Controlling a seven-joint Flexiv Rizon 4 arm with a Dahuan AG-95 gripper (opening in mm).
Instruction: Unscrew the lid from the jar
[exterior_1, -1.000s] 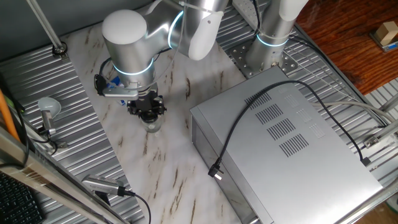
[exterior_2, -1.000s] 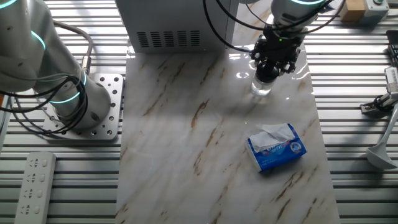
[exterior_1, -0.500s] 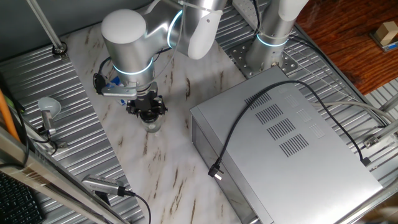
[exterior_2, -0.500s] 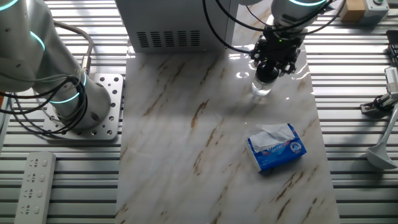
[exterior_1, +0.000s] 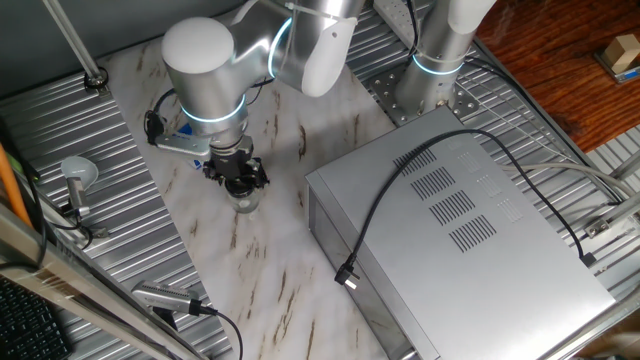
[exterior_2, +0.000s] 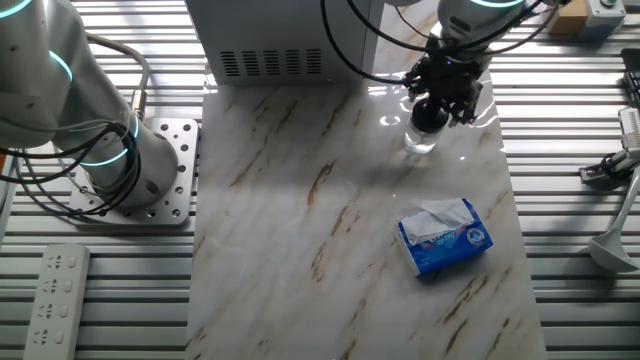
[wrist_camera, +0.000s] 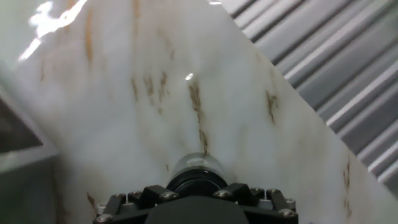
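A: Standing where?

B: Sitting upright on the marble table (exterior_2: 300, 250), the jar (exterior_2: 420, 142), near the far edge, directly under the gripper (exterior_2: 432, 112). Showing as clear glass just below the black fingers in one fixed view too, jar (exterior_1: 245, 200) under gripper (exterior_1: 238, 180).

A: Gripper doing what?

B: Opening around the lid (wrist_camera: 198, 182), by the look of it. Peeking out as a dark ring above the gripper (wrist_camera: 196, 202) in the hand view, with the jar (wrist_camera: 199, 164) rim around it. Hiding the fingertips behind the housing, so not showing the exact contact; looking wide, open around the cap.

A: Lying nearby?

B: Resting well apart from the jar, toward the near side of the table, a blue-and-white packet (exterior_2: 445, 236). Sitting at the table's far end, a grey box (exterior_1: 460, 230), with a black cable (exterior_1: 400, 200) trailing across its top. Standing beside the table, a second arm's base (exterior_2: 120, 170).
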